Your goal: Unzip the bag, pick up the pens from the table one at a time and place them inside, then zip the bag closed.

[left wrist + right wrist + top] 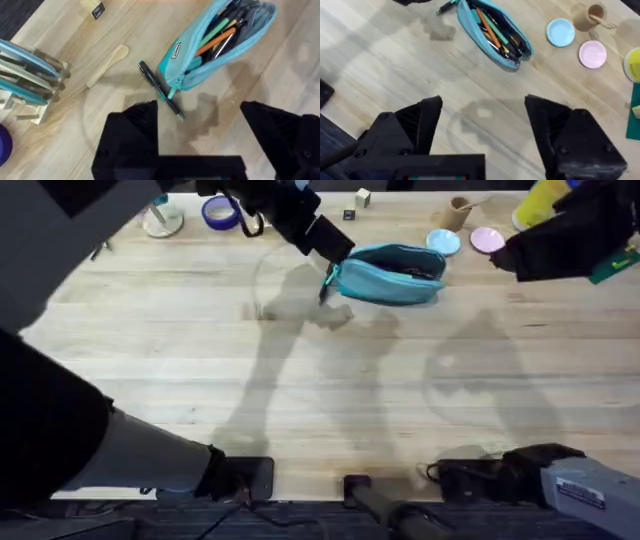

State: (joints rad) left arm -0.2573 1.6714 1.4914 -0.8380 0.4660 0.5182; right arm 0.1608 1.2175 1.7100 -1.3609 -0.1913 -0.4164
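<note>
The teal bag (392, 275) lies unzipped at the back middle of the table (300, 380), its mouth gaping. Several pens rest inside, among them an orange pen (216, 42). A black pen (161, 90) lies on the wood, touching the bag's (187, 60) zipper end. My left gripper (200, 125) hovers well above that pen, open, with nothing between its fingers. My right gripper (485, 125) is open and empty, held off to the right of the bag (492, 32); the black pen (445, 7) lies beyond the bag's far end.
A light-blue dish (560, 32), a pink dish (592, 54) and a wooden cup (592, 15) stand to the right of the bag. A wooden rack of blue, cream and teal plates (25, 70), a wooden spoon (107, 65) and a purple roll (220, 212) lie toward the back left.
</note>
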